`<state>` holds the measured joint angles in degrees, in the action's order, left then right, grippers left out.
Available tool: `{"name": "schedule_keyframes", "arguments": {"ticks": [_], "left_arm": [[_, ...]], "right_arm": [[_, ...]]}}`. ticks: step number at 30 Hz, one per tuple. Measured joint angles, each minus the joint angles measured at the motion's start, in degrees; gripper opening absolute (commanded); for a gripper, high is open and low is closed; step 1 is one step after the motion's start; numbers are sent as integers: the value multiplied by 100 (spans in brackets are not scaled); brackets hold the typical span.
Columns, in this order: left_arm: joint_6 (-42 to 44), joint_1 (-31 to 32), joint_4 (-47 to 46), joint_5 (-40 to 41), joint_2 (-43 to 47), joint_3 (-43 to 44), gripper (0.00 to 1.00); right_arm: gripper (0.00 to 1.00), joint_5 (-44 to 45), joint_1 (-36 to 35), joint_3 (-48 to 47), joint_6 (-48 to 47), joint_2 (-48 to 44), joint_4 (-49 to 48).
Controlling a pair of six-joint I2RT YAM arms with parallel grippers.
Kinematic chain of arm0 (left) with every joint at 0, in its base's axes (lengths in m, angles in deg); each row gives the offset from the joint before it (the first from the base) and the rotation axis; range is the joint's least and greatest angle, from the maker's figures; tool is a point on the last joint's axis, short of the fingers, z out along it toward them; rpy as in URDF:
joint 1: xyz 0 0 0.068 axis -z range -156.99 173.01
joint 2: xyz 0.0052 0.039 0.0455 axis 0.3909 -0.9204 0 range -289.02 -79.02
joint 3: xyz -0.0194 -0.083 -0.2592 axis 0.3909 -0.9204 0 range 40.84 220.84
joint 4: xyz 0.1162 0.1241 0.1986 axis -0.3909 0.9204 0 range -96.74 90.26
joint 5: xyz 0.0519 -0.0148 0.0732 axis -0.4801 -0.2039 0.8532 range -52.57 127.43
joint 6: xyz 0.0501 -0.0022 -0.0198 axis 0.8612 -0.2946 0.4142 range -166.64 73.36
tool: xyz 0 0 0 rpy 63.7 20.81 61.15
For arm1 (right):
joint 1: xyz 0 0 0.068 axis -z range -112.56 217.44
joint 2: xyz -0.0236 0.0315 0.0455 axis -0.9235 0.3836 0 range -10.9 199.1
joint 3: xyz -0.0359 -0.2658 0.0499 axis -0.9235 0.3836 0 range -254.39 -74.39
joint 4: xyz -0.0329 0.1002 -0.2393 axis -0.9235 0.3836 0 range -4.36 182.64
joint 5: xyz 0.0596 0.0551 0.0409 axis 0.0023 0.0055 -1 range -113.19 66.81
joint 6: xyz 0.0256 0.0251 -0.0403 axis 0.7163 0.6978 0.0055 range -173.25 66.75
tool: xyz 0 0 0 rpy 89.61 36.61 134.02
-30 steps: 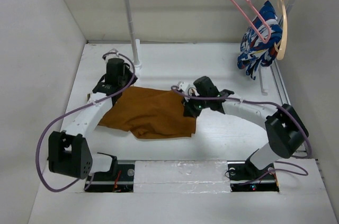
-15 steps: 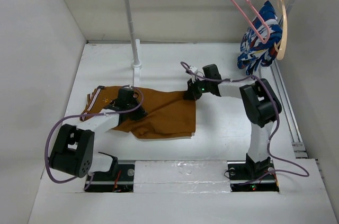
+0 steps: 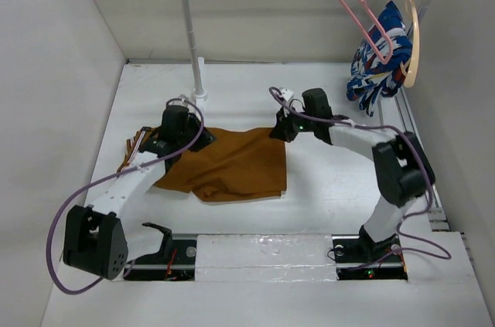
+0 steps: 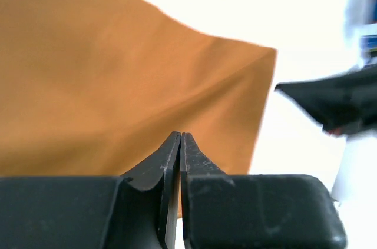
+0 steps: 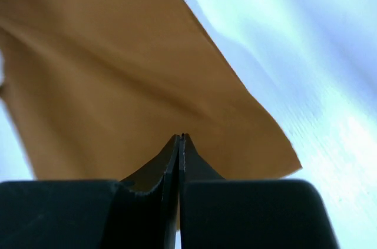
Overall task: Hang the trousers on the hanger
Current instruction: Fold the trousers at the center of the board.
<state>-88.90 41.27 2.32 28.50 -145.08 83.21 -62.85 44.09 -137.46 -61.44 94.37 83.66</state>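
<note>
The rust-brown trousers point(image 3: 232, 166) lie spread flat on the white table, their striped waistband edge point(image 3: 136, 149) showing at the left. My left gripper point(image 3: 182, 144) is shut above the cloth near the middle of its far edge. The left wrist view has its tips point(image 4: 180, 135) over the trousers point(image 4: 106, 78), with nothing showing between the jaws. At the far right corner my right gripper point(image 3: 278, 134) is also shut, tips point(image 5: 181, 136) over the orange cloth point(image 5: 118, 72). The pink hanger point(image 3: 363, 22) hangs on the rail at the back right, far from both grippers.
A pale wooden hanger point(image 3: 412, 33) and a blue, white and red patterned garment point(image 3: 377, 60) hang beside the pink one. The rail's left post point(image 3: 191, 41) stands just behind the left gripper. White walls close in the table on the left, back and right.
The left gripper has gone from the middle of the far edge down over the cloth and partly back. The right gripper moved from the cloth's right edge to its far right corner. The waistband now shows.
</note>
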Motion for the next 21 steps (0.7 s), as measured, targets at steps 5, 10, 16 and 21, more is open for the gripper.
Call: {"name": "schedule_keyframes", "arguments": {"ticks": [5,10,16,21], "left_arm": [[160,236,-256,-243,-1012,1025,0],[350,881,-457,-494,-2463,1685,0],[518,1134,-542,-492,-3722,2072,0],[651,1126,-485,-131,-4096,2494,0]], "right_arm": [[5,129,-503,793,-24,-1526,-168],[2,251,-938,2273,232,-1823,-608],[1,533,-911,3346,533,-1921,-1102],[3,796,-1069,3604,651,-2382,-1082]]}}
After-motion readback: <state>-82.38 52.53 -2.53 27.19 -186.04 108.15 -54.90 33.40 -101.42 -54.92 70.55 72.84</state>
